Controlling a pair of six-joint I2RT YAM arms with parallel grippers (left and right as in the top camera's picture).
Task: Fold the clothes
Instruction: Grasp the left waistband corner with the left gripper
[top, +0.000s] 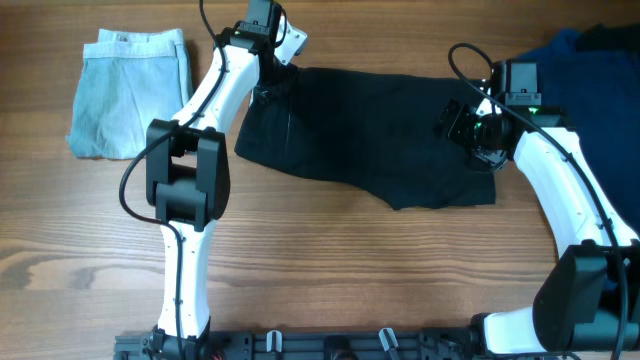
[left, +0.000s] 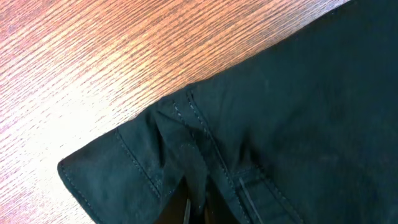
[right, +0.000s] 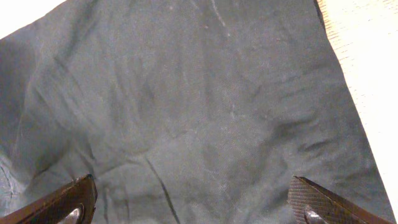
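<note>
The left claw (top: 272, 86) and right claw (top: 463, 126) sit at opposite ends of the black shorts (top: 370, 130).

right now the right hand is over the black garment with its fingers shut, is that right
Not quite. The right hand is over the black garment, but its fingers are spread wide apart, so it is open, not shut. The right wrist view shows this, with one finger at each lower corner and bare cloth between them.
</note>
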